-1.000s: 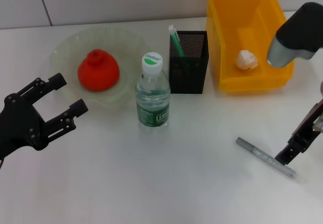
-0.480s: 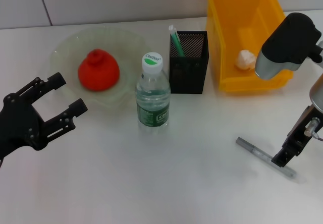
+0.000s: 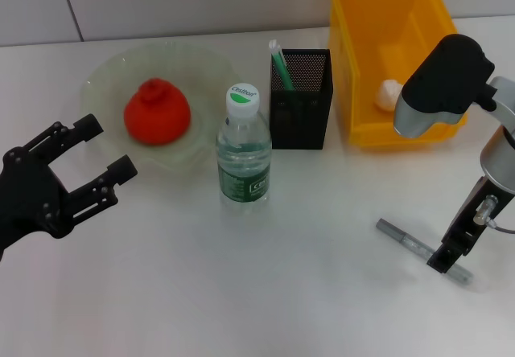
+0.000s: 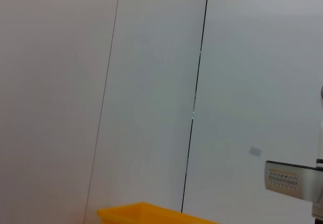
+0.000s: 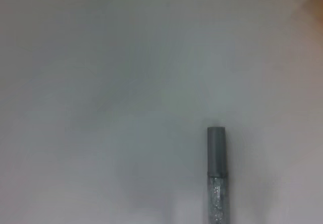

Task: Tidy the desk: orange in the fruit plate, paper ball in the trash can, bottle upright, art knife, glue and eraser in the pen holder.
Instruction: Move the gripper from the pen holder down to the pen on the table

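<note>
Glue stick [image 3: 422,250]: I judge it light, slick; grip mid-barrel.
Right pincer [image 3: 444,260]: over its 4 o'clock end; spread, I can't tell.
Left pincer [image 3: 90,161]: wide, empty.

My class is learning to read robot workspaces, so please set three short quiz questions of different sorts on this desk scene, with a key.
1. True or false: the orange lies in the fruit plate.
2. Multiple choice: where is the paper ball? A) on the table beside the bottle B) in the trash can C) in the pen holder
3. Fill the gap: the right gripper is down at the grey ______ lying on the table.

Key
1. True.
2. B.
3. Stick; its cap end also shows in the right wrist view. The bottle stands upright beside the pen holder, and the left gripper waits with jaws open.
</note>
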Motion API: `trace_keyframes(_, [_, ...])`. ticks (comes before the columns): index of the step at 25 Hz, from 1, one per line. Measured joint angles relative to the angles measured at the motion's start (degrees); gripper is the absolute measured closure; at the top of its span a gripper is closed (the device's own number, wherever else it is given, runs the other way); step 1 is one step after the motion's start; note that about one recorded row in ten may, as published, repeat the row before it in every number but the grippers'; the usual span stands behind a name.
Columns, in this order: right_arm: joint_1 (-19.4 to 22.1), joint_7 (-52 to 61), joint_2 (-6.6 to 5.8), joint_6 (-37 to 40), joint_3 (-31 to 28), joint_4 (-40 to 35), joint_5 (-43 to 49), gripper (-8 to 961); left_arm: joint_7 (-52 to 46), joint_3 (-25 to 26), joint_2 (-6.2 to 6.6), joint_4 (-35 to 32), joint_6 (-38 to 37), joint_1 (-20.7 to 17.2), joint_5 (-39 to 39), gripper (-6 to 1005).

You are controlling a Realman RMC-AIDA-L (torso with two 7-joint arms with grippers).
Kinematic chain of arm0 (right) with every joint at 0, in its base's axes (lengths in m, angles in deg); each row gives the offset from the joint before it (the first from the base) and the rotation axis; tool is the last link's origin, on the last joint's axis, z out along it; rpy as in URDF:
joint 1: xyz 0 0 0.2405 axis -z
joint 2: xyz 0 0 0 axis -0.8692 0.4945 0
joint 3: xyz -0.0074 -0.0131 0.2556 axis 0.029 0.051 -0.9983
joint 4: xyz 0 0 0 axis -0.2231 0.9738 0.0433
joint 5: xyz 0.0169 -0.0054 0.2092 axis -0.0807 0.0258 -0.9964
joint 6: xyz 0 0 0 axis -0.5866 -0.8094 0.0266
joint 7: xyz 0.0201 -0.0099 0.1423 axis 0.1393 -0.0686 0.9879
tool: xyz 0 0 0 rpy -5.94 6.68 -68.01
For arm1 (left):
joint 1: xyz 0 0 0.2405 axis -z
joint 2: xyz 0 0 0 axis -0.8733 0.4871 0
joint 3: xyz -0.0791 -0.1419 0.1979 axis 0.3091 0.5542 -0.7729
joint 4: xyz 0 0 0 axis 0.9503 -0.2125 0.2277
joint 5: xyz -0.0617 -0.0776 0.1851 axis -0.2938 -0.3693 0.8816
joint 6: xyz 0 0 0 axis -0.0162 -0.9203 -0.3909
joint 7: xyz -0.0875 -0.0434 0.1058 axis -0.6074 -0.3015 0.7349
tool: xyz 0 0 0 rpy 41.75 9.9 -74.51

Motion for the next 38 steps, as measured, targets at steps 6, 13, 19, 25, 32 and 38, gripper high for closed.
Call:
trace_keyframes(6, [0.16,0.12,0.04,-0.29,0.02,0.2,-0.1,226,-0.22,0.02,0.05,-0.14,0.0,-0.01,-0.12,214])
trace_keyframes(13, [0.29,0.17,0.14,-1.26,0.02,2.29,-0.42,293,-0.07,0.02,0.04,0.1,0.1,-0.14,-0.12,214])
trace_keyframes(19, [0.3,0.19,0.15,-1.88,0.08,3.55,-0.61,381,0.01,0.02,-0.01,0.11,0.08,-0.2,-0.12,215])
trace_keyframes(25, [0.38,0.24,0.15,-2.61,0.26,3.95,-0.77,379,0.17,0.02,-0.06,0.12,0.02,-0.22,-0.11,215])
trace_keyframes(32, [0.4,1.17,0.18,-3.18,0.63,4.3,-0.83,382,0.15,0.02,-0.04,0.12,0.0,-0.26,-0.12,214])
trace_keyframes(38, [0.27,1.51,0.24,-3.23,1.27,4.34,-1.49,409,0.02,0.02,0.04,0.11,0.12,-0.15,-0.1,214])
